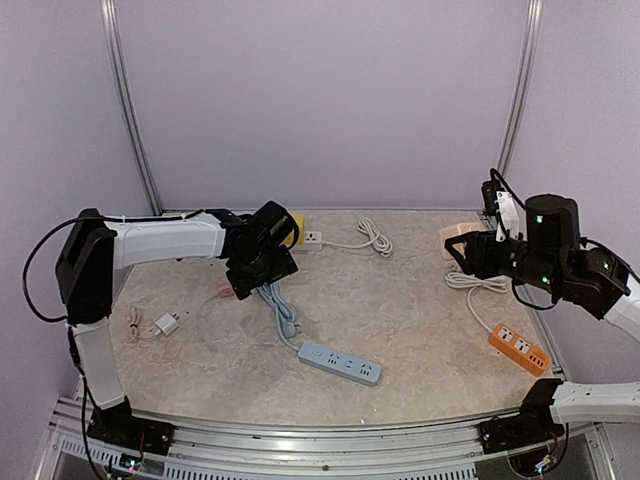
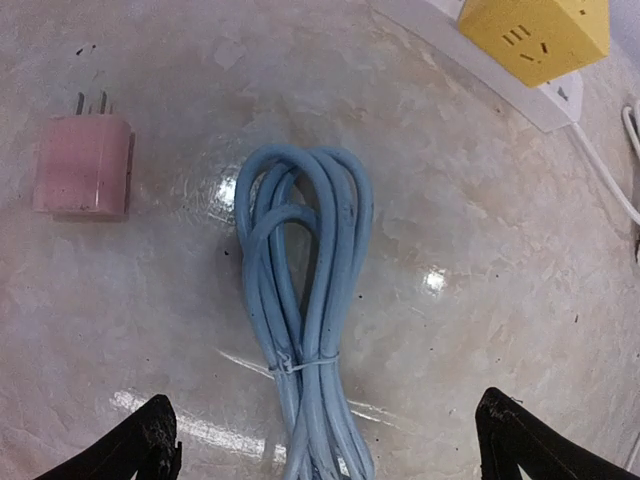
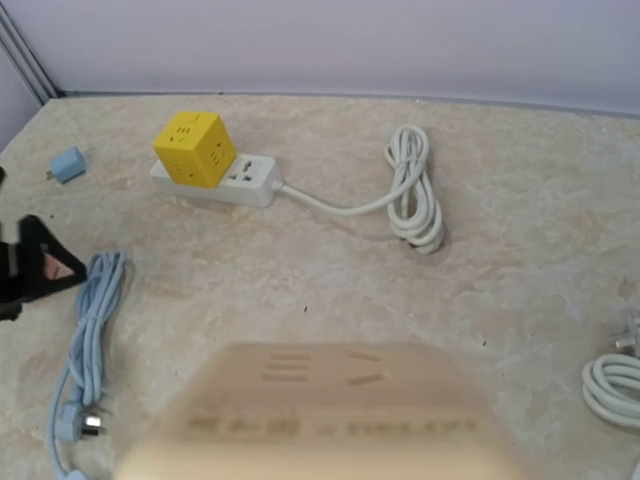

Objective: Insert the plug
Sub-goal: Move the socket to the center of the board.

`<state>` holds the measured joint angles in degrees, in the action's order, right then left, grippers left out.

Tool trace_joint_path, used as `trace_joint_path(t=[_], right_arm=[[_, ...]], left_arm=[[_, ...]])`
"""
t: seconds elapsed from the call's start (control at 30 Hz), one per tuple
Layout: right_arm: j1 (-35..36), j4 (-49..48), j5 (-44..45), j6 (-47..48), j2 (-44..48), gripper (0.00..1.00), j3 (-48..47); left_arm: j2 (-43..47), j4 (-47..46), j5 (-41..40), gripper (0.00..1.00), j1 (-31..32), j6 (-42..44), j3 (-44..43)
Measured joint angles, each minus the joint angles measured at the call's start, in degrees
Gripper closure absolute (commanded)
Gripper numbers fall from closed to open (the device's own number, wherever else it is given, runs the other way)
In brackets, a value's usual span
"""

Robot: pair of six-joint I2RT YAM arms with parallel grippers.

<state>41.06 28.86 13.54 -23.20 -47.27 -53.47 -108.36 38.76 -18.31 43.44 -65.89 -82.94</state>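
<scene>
On the desk's left half the pink plug (image 2: 82, 165) is lying flat, its prongs bare. Just beside it the left gripper (image 2: 325, 440) is hovering with its jaws standing wide apart over the coiled blue cord (image 2: 300, 290). Near the desk's right edge the right gripper (image 1: 466, 254) is clamping a cream socket block (image 3: 320, 415).

top ext: high, behind bases, whole table (image 1: 420, 300) | L wrist: close, straight down on blue cord (image 2: 305, 300) | R wrist: low, fwd across table | L+R share: cord, yellow cube (image 2: 535, 30)
</scene>
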Motion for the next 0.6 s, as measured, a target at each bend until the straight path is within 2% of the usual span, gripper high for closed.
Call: trace_joint_path(t=[0.2,0.6], right_arm=[[0.0,0.0,-0.6,-0.2,0.0,1.0,0.5],[0.0,0.0,-1.0,-0.2,-0.2,1.0,0.5]], left_arm=[[-8.0,3.8,2.1,0.03,-1.0,-5.7,-2.5],[-12.5,4.7,4.2,0.32,-1.4,-7.1,-7.2]])
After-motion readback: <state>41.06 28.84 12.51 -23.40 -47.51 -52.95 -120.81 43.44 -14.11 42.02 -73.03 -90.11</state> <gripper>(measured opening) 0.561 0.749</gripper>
